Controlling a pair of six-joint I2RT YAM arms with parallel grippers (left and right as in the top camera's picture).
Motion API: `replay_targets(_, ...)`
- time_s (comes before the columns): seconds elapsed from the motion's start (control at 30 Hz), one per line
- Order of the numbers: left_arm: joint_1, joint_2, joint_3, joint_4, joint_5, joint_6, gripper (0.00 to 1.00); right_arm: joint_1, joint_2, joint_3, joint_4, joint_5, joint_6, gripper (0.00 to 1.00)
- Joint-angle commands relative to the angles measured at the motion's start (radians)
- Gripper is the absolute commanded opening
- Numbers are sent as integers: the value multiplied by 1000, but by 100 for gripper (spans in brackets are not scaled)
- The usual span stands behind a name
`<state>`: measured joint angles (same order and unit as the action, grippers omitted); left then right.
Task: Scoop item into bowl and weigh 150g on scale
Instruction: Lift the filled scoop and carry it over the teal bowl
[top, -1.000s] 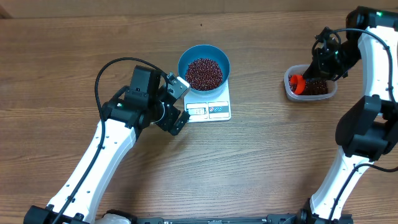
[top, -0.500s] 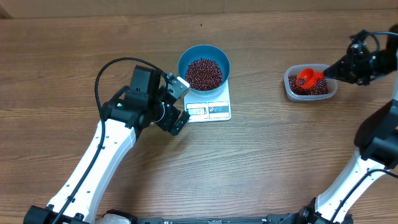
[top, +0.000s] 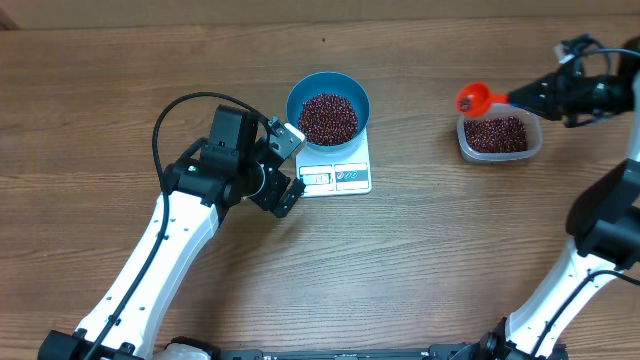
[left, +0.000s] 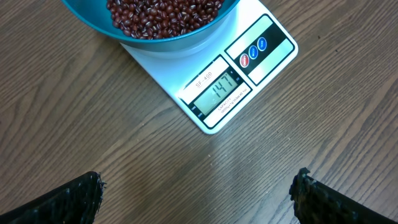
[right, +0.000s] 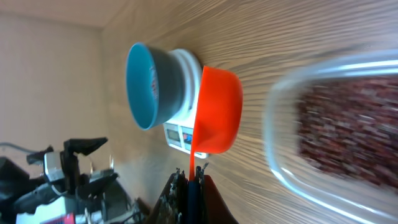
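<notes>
The bright blue bowl (top: 328, 92) stands on the white scale (top: 352, 178) and is filled with the item, dark red-brown beans (top: 328, 118). In the left wrist view the bowl (left: 155, 42) and beans (left: 165, 15) are at the top, and the scale's display (left: 221, 89) reads 147. My left gripper (top: 291, 168) (left: 198, 186) is open and empty over bare wood beside the scale's display end. My right gripper (top: 533, 94) (right: 191, 175) is shut on the thin handle of an orange-red scoop (top: 471, 98) (right: 216, 112). The scoop hangs in the air beside the tub; what is inside it does not show.
A clear rounded-rectangular tub (top: 532, 150) (right: 280, 124) holding more beans (top: 497, 133) sits at the right of the table, just below the raised scoop. The left arm's black cable (top: 170, 115) loops over the wood left of the scale.
My right gripper has lifted the scoop out of the tub's beans and carried it up and left of the tub. The left arm, bowl and scale have not moved.
</notes>
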<state>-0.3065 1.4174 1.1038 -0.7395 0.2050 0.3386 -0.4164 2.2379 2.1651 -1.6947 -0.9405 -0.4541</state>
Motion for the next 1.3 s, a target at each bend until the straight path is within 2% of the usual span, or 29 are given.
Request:
replay_targets(0.0,5,-21,-3,2,4,-10,100,62,-42,-4,0,-49,-14,4)
replay_targets(0.1,5,-21,-3,2,4,-10,100,118,-74,-3,0,-49,-13,4)
replay_targets(0.17,5,-21,-3,2,4,-10,100,164,-82,-3,0,-49,50,4)
replay_targets(0.37,5,-21,-3,2,4,-10,100,319,-82,-3,22,-45,99,4)
replay_targets(0.47,5,-21,-3,2,4,-10,99,389,-82,-3,89,0,207,4)
replay_targets(0.67,5,-21,-3,2,4,-10,100,457,-82,15,206,47,306,4)
replay_targets(0.8,5,-21,-3,2,4,-10,99,504,-82,72,208,193,324,4)
replay_targets(1.07,5,-21,-3,2,4,-10,100,601,-82,193,262,346,332,4)
replay_targets(1.27,5,-21,-3,2,4,-10,100,695,-83,200,271,535,351,4)
